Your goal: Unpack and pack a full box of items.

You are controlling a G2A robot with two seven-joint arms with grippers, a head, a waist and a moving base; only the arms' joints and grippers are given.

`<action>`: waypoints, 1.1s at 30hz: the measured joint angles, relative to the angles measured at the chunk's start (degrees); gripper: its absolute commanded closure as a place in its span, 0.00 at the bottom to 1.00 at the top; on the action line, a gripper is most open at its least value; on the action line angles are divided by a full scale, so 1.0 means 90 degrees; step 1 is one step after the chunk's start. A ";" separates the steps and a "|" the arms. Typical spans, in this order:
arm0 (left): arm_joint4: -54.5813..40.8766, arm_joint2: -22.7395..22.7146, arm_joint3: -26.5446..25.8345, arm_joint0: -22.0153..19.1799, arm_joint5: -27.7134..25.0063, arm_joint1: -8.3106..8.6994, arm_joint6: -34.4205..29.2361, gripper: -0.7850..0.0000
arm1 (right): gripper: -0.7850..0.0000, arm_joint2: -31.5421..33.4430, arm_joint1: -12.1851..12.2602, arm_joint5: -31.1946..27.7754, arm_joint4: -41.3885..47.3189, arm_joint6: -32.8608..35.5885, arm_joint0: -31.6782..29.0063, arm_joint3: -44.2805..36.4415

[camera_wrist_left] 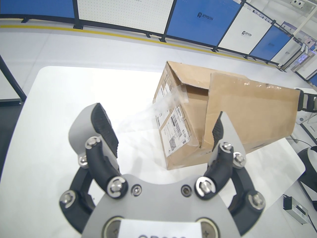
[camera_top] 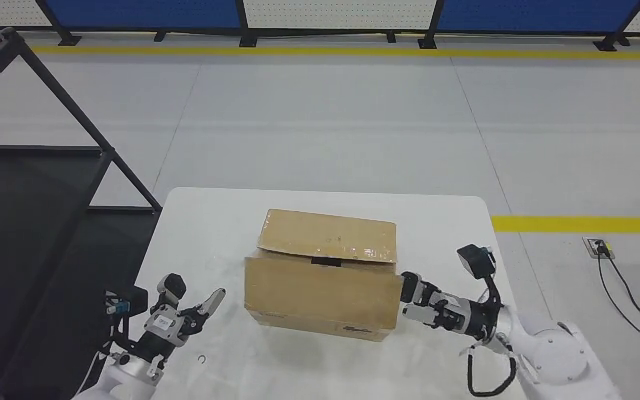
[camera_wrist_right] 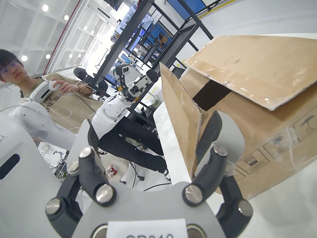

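My left gripper (camera_wrist_left: 161, 112) is wide open and holds nothing; the box (camera_wrist_left: 260, 110) stands just ahead of it on the counter (camera_wrist_left: 74, 87); my right gripper (camera_wrist_right: 152, 127) is open too, with a side flap (camera_wrist_right: 177, 110) standing between its fingers, not clamped. I judge the cardboard stiff, but the loose flaps can bend and tear; a full box is probably heavy, so I would hold a flap near its fold.

A strip of bare bench (camera_top: 230, 312) lies free between the left pincer (camera_top: 194, 296) and the box (camera_top: 320, 290), whose end wall blocks the way ahead. The right pincer (camera_top: 408, 293), spread wide, sits against the box's other end, a loose flap (camera_wrist_right: 178, 115) between its jaws
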 measured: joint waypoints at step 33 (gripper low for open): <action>0.1079 0.0195 0.0212 0.0093 -0.1793 0.0143 -0.0382 0.00 | 0.00 -0.0694 0.0868 -0.0589 0.0349 0.0323 -0.0550 -0.0753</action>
